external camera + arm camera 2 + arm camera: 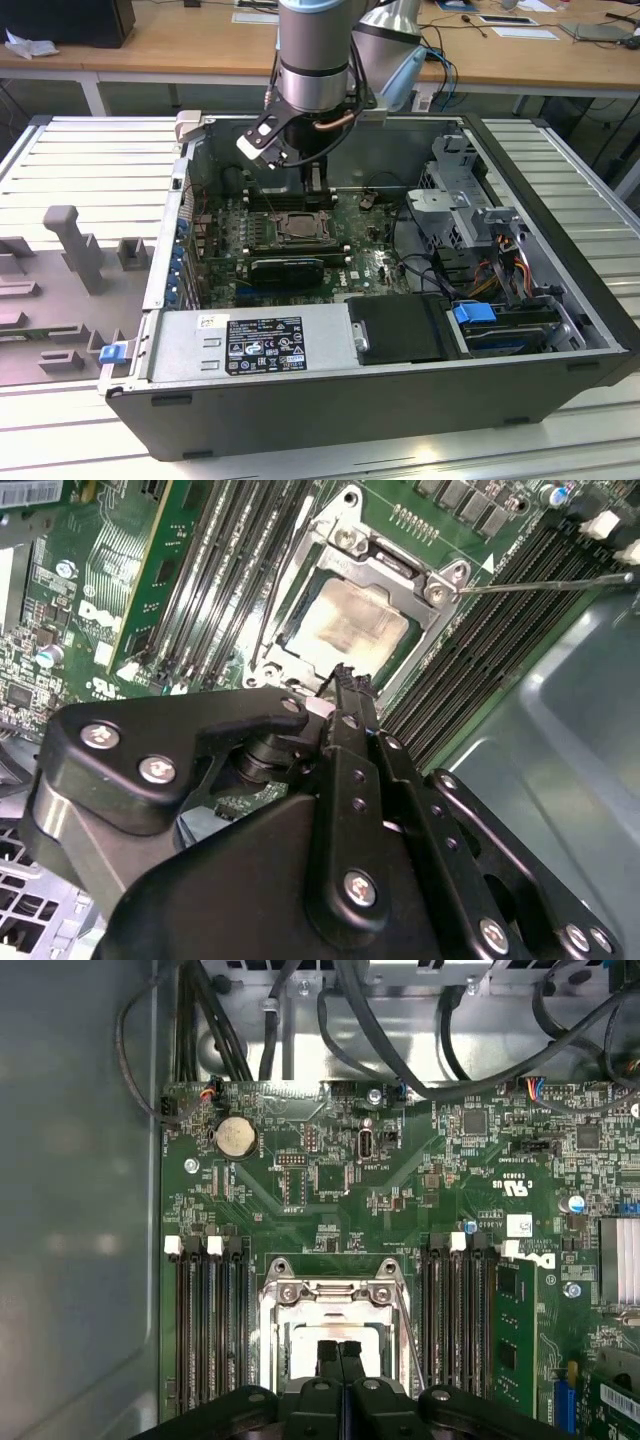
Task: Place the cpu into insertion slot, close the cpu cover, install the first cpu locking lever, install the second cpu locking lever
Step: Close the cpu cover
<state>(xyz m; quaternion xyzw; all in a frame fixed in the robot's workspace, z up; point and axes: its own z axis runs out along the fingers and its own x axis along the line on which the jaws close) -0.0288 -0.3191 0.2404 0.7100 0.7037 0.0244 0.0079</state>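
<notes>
The room is a workshop with wooden desks along the far wall. On a ribbed metal table (70, 150), an open computer case (330, 420) lies on its side with the motherboard (330, 1175) facing up.

The cpu (350, 625) sits in the insertion slot (297, 226), near the middle of the board. Its pale top shows through the window of the cpu cover (345, 535), which looks to be lowered flat over it. From one corner of the socket a thin locking lever (545, 582) juts out over the memory slots (215, 1330); it seems not to be latched.

The arm (315, 60) comes down from the far side of the case. The jaws are pressed together, and no part is seen between them. In both wrist views the fingertips (326, 1352) hang right over the cover's edge. Their seam lines up with the socket's centre line and runs parallel to the memory slots on either side. In the exterior view the slot lies below the jaws and slightly nearer.
</notes>
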